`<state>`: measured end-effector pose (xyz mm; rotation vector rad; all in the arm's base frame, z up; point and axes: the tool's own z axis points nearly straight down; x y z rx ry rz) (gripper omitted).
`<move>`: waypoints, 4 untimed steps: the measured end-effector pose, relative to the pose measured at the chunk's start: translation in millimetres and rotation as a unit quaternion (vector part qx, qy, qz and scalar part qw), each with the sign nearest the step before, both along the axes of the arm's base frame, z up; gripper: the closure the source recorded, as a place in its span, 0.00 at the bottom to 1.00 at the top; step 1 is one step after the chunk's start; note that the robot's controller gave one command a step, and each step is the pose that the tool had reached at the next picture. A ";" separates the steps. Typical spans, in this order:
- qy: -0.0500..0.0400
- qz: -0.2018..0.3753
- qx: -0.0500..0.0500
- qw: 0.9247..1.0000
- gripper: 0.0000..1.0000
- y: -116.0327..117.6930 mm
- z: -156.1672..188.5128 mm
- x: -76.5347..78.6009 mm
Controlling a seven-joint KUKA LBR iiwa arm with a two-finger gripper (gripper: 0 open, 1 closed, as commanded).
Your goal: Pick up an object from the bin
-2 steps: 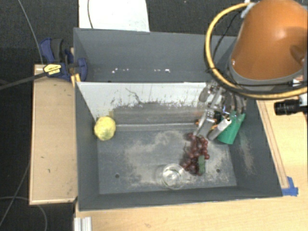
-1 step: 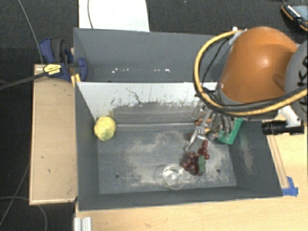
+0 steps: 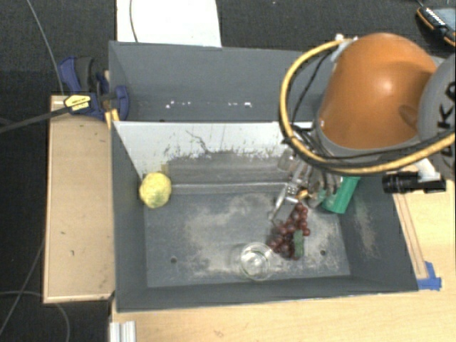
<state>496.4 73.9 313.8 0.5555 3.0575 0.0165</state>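
My gripper point(image 3: 291, 198) hangs low over the right middle of the bin floor, under the orange cover. Directly below it and touching its lower end lies a bunch of dark red grapes point(image 3: 289, 234) with a bit of green stem. Whether the bunch is held I cannot tell. A clear glass cup point(image 3: 254, 260) lies just left of the grapes near the bin's front wall. A green cylindrical object point(image 3: 340, 195) sits to the right of the gripper, partly hidden by the arm.
A yellow ball point(image 3: 155, 189) rests against the left wall of the bin, far from the gripper. The arm with its cables covers the bin's right rear corner.
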 end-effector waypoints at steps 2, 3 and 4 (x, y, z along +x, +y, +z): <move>0.005 0.029 -0.001 1.000 0.00 -42.7 -36.1 61.7; 0.003 0.078 -0.003 0.997 0.00 -59.9 32.6 18.9; 0.007 0.069 -0.001 0.998 0.00 -51.0 -82.3 16.2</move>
